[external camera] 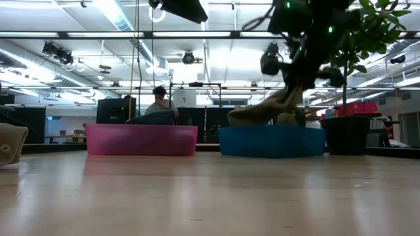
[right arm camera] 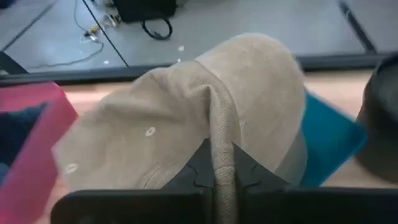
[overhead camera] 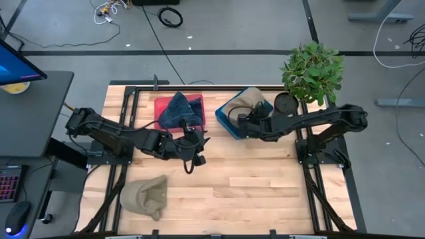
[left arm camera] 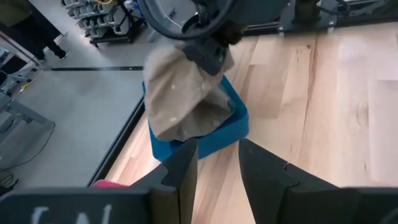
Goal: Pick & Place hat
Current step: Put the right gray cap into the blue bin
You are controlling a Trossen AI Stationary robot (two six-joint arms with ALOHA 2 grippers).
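A beige hat [right arm camera: 205,106] sits over the blue bin [overhead camera: 234,126] at the table's far side, with my right gripper [right arm camera: 222,171] shut on it. The left wrist view shows this hat [left arm camera: 180,93] hanging into the blue bin [left arm camera: 233,127]. A dark blue hat [overhead camera: 178,108] lies in the red bin [overhead camera: 198,106]. A second beige hat [overhead camera: 146,196] lies flat on the table near the near-left corner. My left gripper [left arm camera: 217,171] is open and holds nothing, hovering just in front of the red bin [overhead camera: 194,146]. My right gripper pinches a raised fold of the beige hat's crown [right arm camera: 222,140] between its two fingers, coming from the table's right. The hat hangs below the fingers, with its lower part [left arm camera: 205,121] inside the blue bin's walls; I cannot tell whether it touches the bin's floor.
A potted plant [overhead camera: 312,70] and a dark round pot [overhead camera: 285,103] stand at the far right, close to the right arm. Bare wood [overhead camera: 265,186] lies across the table's middle and near right. A person sits in the room behind [external camera: 159,98].
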